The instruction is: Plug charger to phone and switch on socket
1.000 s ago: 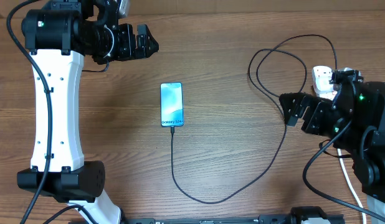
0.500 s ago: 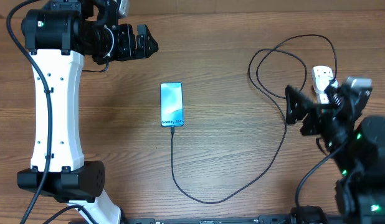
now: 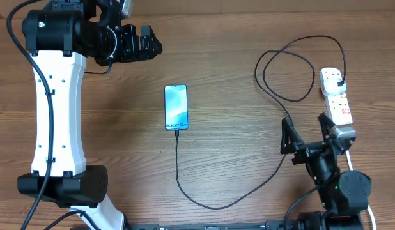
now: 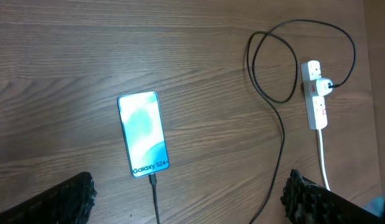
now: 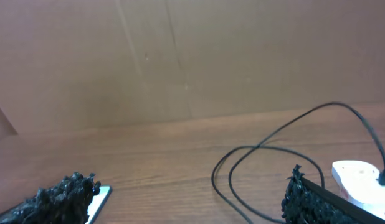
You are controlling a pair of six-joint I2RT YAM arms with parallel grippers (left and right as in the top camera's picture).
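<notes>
Wood-grain table (image 3: 236,57) fills the overhead view. We judge switching on to be the step left, since the charger (image 3: 176,153) looks seated in the near edge of the phone (image 3: 176,107), whose screen is lit. Our right gripper (image 3: 303,119), spread wide and empty, is the nearer one. The socket (image 3: 335,96) lies just ahead of it and slightly to its right, with its long axis running away from the fingertips. The left gripper (image 3: 154,41), also wide and empty, sits well apart. The phone lies far to the right gripper's left. The charger's loop lies ahead-left of that gripper beside the socket, and its plug (image 3: 339,84) sits near the socket's far end. Either could snag an approach.
</notes>
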